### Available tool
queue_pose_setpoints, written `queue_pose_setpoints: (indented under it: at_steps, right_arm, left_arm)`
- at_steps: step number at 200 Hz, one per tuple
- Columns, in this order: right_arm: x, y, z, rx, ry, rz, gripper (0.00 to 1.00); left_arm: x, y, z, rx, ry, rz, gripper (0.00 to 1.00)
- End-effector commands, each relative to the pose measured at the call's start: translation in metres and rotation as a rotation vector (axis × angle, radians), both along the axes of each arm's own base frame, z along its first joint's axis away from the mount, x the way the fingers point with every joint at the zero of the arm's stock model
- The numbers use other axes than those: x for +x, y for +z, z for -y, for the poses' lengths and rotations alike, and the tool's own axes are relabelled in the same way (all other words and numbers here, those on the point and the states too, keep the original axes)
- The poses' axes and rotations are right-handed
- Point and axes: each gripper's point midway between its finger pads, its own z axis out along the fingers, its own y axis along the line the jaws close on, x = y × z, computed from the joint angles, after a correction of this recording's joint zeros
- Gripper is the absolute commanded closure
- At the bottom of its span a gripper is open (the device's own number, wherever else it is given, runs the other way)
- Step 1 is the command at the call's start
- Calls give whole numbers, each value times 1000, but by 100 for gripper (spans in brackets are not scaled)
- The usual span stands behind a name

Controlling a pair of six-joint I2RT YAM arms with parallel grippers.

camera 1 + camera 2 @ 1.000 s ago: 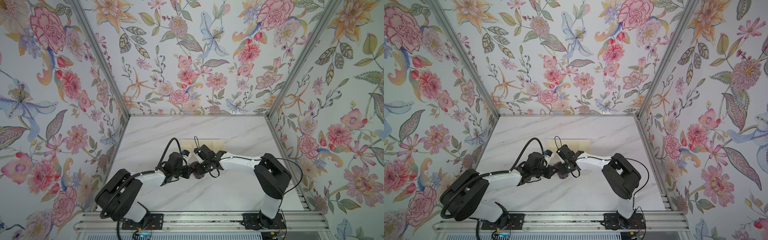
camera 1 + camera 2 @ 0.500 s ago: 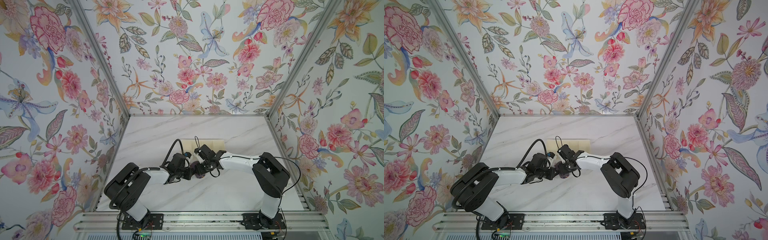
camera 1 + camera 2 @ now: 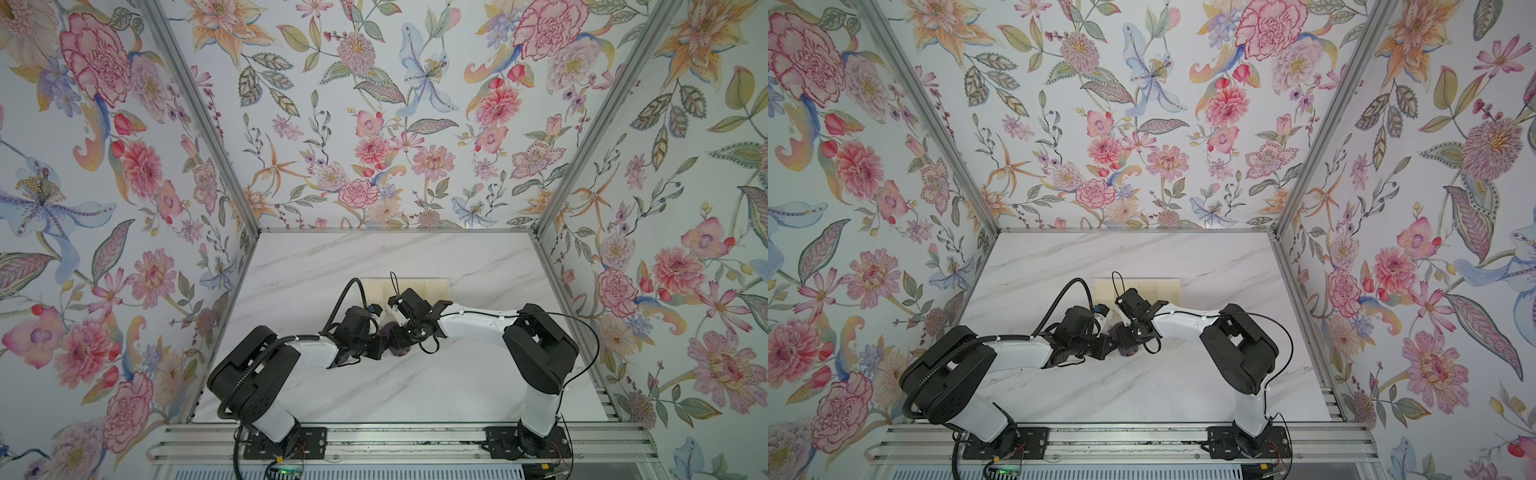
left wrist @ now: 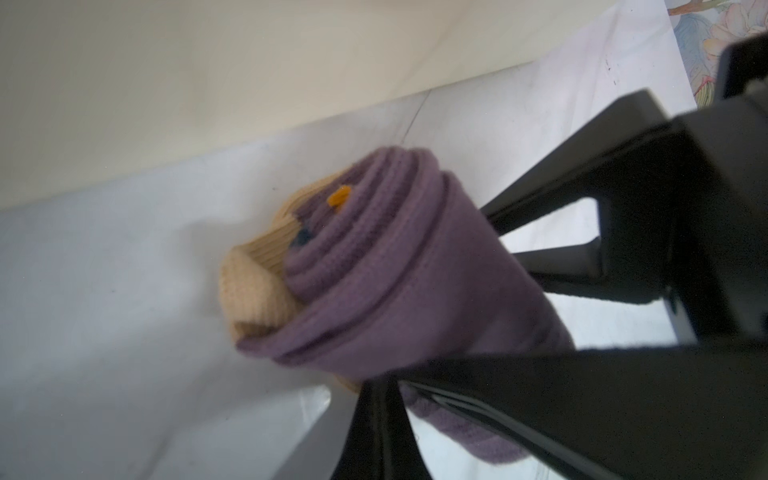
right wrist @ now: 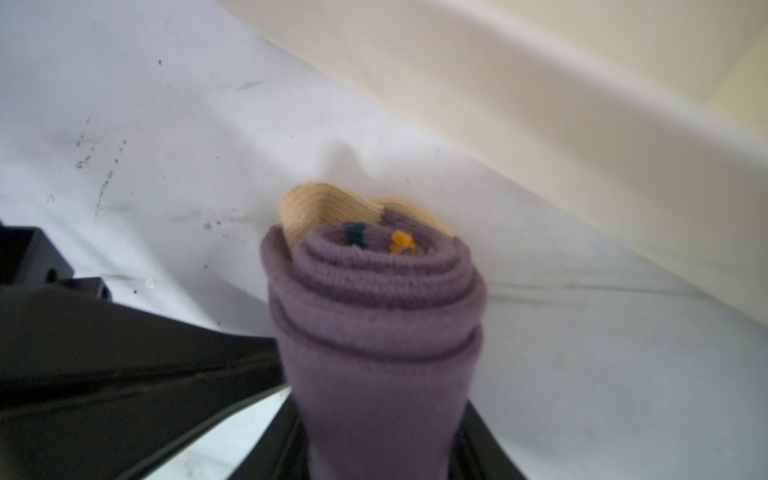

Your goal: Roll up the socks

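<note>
Both socks (image 5: pixel 374 332) are wound into one tight purple bundle, tan toe peeking out, low at centre of both top views, over the tabletop (image 3: pixel 415 386). The right tool (image 3: pixel 401 337) grasps it. The left tool (image 3: pixel 377 348) is clenched against its side. Securing the cuff likely remains.

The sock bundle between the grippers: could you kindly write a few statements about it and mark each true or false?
The sock bundle is rolled into a spiral. True.
Tan fabric shows at its end. True.
It lies inside the cream tray. False: it is outside the tray, nearer the arm bases.
The right gripper is well clear of it. False: the bundle sits between its fingers.
Orange and teal specks show at the spiral's centre. True.
</note>
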Motion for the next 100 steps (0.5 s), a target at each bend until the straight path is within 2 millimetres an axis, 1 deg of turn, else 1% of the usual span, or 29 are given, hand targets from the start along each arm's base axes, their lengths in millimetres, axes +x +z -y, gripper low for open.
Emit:
queue_pose_setpoints:
  at_steps: [1, 27, 46, 51, 58, 100]
  right_arm:
    - [-26, -35, 16, -101, 36, -91, 63]
    - [-30, -37, 16, -126, 51, -84, 75]
    - [-32, -39, 16, -138, 53, -78, 89]
    - [-32, -39, 16, -142, 54, -76, 95]
    - [-32, -40, 16, -147, 53, -73, 100]
    - [-28, -34, 22, -232, 41, 5, 100]
  left_arm:
    - [3, 9, -9, -2, 16, 30, 100]
    - [8, 17, -17, -10, 42, 48, 100]
    - [11, 23, -23, -18, 60, 67, 100]
    - [12, 25, -25, -20, 67, 72, 100]
    - [13, 28, -26, -26, 74, 78, 100]
    - [25, 49, -44, -27, 136, 147, 100]
